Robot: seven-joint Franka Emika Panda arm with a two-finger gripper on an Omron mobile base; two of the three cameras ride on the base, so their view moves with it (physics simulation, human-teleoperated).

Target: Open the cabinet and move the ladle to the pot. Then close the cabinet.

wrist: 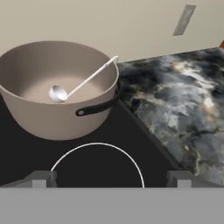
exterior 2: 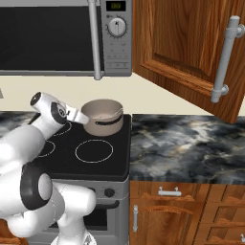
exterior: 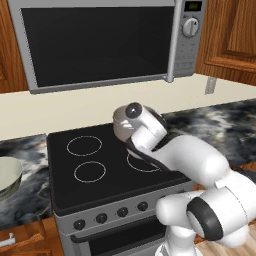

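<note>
Ladle (wrist: 81,83): silver, bowl down in pot (wrist: 43,113), handle on rim | claw (wrist: 112,178): spread wide, seemingly empty

One pot (wrist: 57,92), one ladle (wrist: 81,83), one microwave (exterior: 100,42), one bowl (exterior: 7,176), and five stove knobs (exterior: 101,218).

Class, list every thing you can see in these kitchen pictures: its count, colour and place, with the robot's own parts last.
pot: one, grey, back right of the stove
ladle: one, silver, in the pot, handle on the rim
stove: one, black top
microwave: one, silver, above the stove
cabinet: one door, reddish-brown, open, upper right
counter: dark marbled, both sides of the stove
bowl: one, pale, left counter
drawers: brown, under the counter
gripper: one, open, before the pot
</note>
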